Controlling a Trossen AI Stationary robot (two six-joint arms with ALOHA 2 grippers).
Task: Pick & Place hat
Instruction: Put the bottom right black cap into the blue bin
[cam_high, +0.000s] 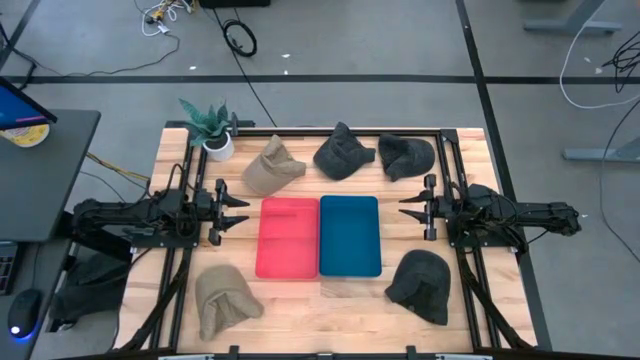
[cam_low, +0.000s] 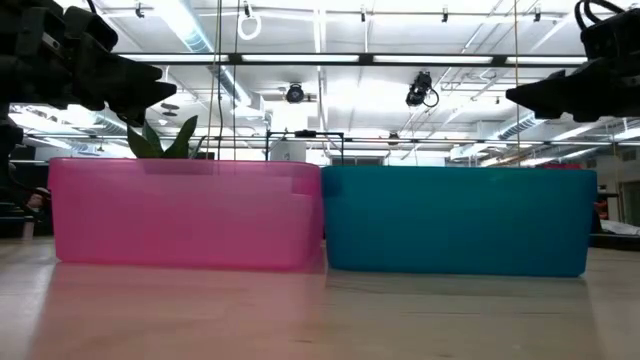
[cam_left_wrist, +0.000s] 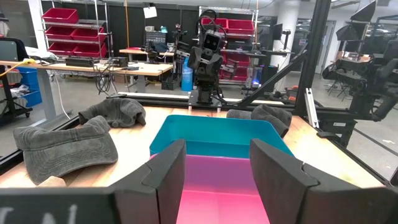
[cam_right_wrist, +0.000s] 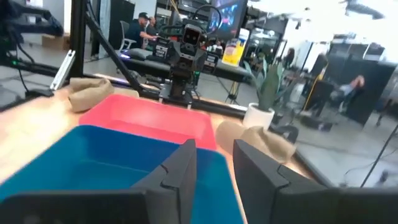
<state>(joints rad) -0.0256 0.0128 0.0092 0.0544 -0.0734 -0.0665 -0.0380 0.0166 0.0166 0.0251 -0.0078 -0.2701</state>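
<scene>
Altogether five hats lie on the table (cam_high: 300, 320) — a tan hat (cam_high: 272, 167) and two dark hats (cam_high: 343, 152) along the far edge, another tan one (cam_high: 222, 298) near left, another dark one (cam_high: 421, 284) near right. Between them sit a pink bin (cam_high: 288, 237) and a blue bin (cam_high: 350, 235), touching side by side. Left gripper (cam_high: 243, 209) hovers beside the pink bin, fingers partly open, holding nothing — right gripper (cam_high: 407, 208) faces the blue bin, fingers partly apart, also empty
</scene>
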